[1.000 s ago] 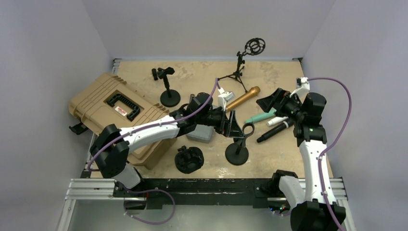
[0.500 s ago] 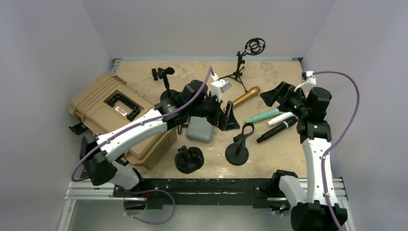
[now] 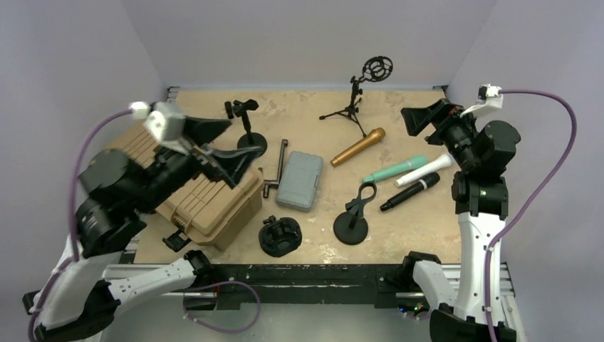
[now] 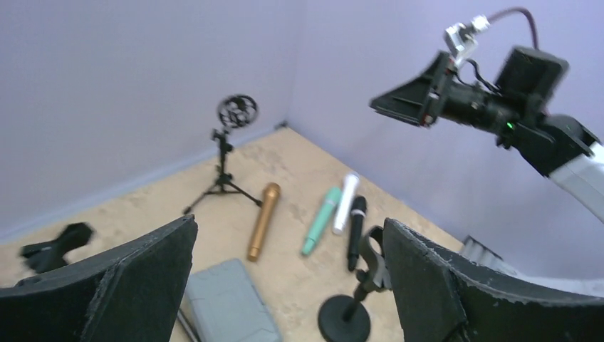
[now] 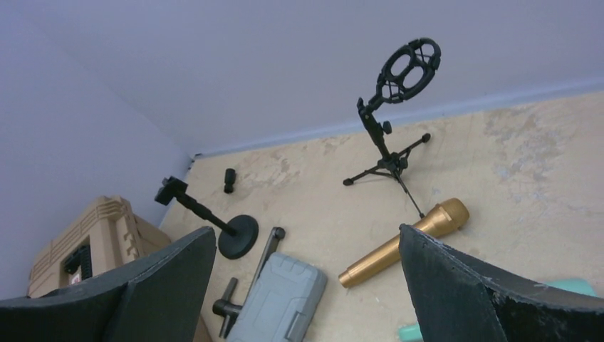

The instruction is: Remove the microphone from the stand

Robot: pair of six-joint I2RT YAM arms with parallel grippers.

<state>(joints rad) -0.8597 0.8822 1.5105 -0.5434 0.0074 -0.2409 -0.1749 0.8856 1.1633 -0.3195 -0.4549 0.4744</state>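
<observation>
Four microphones lie loose on the table: gold (image 3: pixel 357 146), green (image 3: pixel 395 169), white (image 3: pixel 425 169) and black (image 3: pixel 409 192). The round-base stand (image 3: pixel 351 226) near the front has an empty clip (image 3: pixel 365 194). A second round-base stand (image 3: pixel 251 142) and a tripod with a shock mount (image 3: pixel 360 92) stand further back, both empty. My left gripper (image 3: pixel 221 146) is open and empty, raised high over the tan case. In its wrist view the left gripper (image 4: pixel 290 224) frames the microphones and the front stand (image 4: pixel 345 318) far below. My right gripper (image 3: pixel 412 121) is open and empty, raised at the far right, and the right wrist view (image 5: pixel 306 229) looks down on the gold microphone (image 5: pixel 402 244).
A large tan case (image 3: pixel 181 164) fills the left side. A small grey case (image 3: pixel 300 179) lies mid-table with a black T-handle tool (image 3: pixel 274 171) beside it. A black round part (image 3: pixel 280 235) sits near the front edge. Walls close in at the back, left and right.
My left arm has pulled away from the front stand and swung up and left over the tan case. My right gripper has risen and drawn back to the right.
</observation>
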